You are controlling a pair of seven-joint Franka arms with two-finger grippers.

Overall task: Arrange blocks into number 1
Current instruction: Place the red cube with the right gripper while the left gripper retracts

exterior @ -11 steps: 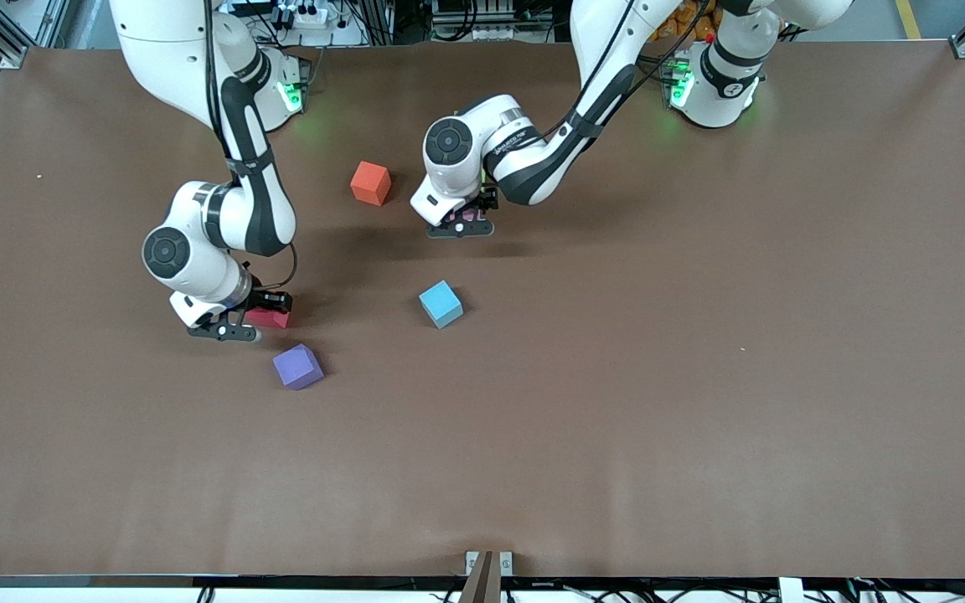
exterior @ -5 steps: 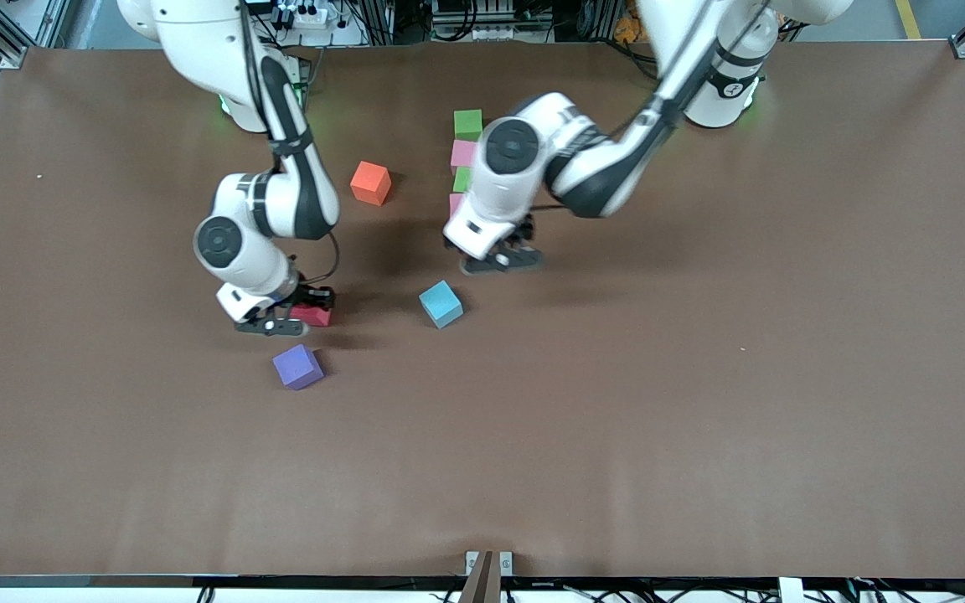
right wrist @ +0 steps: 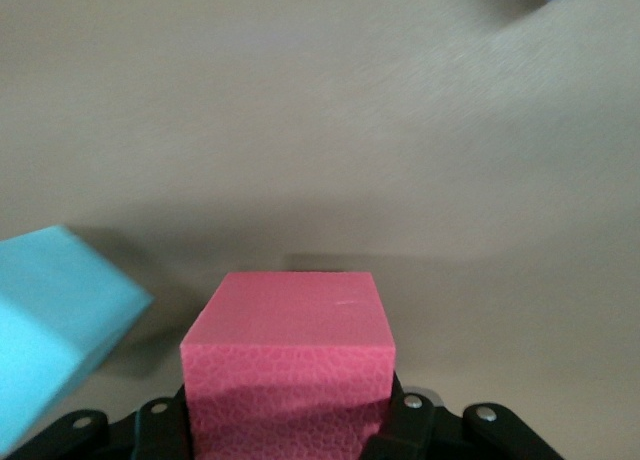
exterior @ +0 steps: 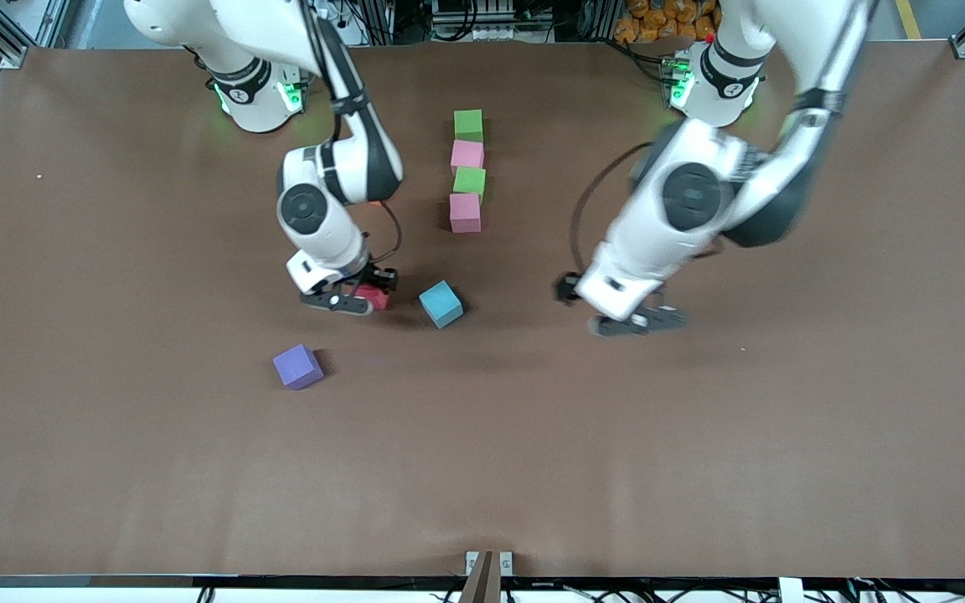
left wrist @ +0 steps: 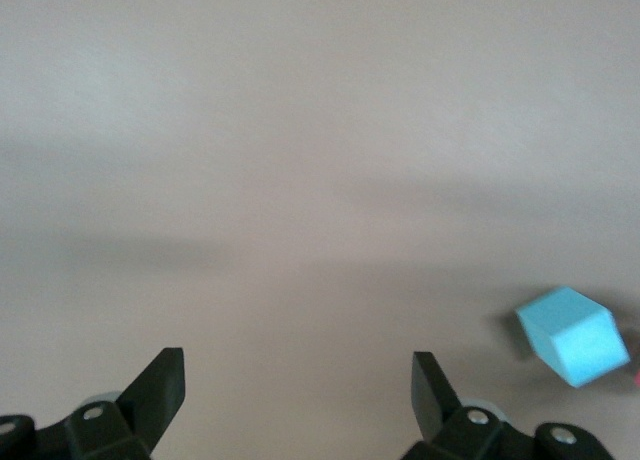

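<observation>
Brown worktop (exterior: 700, 469) is bare around you: your right claw (exterior: 354, 300) pinches the pink block (right wrist: 290, 365), seemingly light foam, by flat sides; left claw (left wrist: 298, 395) hangs spread.

Left wrist view: left gripper (left wrist: 298, 395) hangs over bare brown table (left wrist: 300, 160), jaws spread wide w/ nothing btwn them. Only the two dark fingertips (left wrist: 160, 385) show, plus bits of the black finger mounts w/ small screws at the frame edge. One blue block (left wrist: 572, 334) sits on the table just beside one fingertip, apart from it, not touching; it's turned corner-on to the cam, so top face and two side faces show, w/ a small shadow next to it. Tiny pink-red sliver at the frame edge next to the block, too small to tell what it is. Soft dark shadow bands run across the tabletop.
</observation>
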